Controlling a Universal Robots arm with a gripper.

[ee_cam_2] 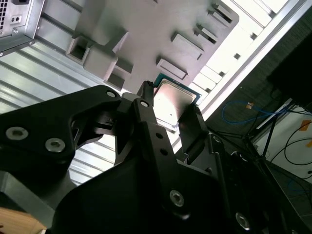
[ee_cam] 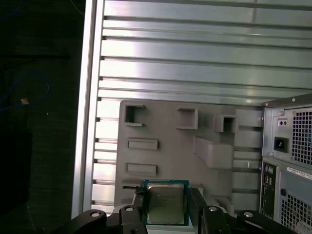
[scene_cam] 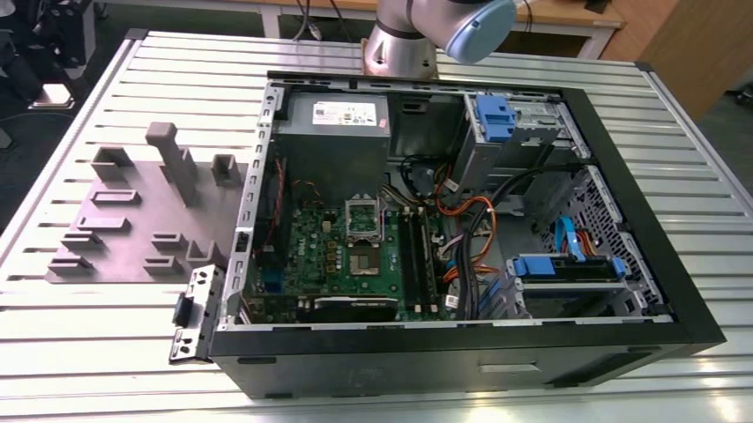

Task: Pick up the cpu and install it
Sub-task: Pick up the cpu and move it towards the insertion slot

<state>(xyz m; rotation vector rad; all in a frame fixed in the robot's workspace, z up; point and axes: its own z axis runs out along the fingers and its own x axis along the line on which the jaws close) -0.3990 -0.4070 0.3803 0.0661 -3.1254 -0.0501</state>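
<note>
The cpu (ee_cam: 165, 202) is a small square chip with a pale metal top and a green rim. It sits between the two black fingers of my gripper (ee_cam: 166, 207), which is shut on its opposite edges. In the second wrist view the same cpu (ee_cam_2: 173, 100) is pinched in the gripper (ee_cam_2: 169, 117), held up in the air above the grey fixture plate (ee_cam_2: 146, 29). The green motherboard (scene_cam: 353, 251) lies inside the open computer case (scene_cam: 659, 291), with its silver socket frame (scene_cam: 362, 216) near the middle.
The grey fixture plate (scene_cam: 130, 238) with raised blocks and slots lies on the slatted metal table (scene_cam: 94, 352), at the exterior view's left of the case. Cables (scene_cam: 465, 229), blue drive brackets (scene_cam: 565, 264) and a power supply (scene_cam: 341, 115) crowd the case. My arm (scene_cam: 412, 40) rises behind it.
</note>
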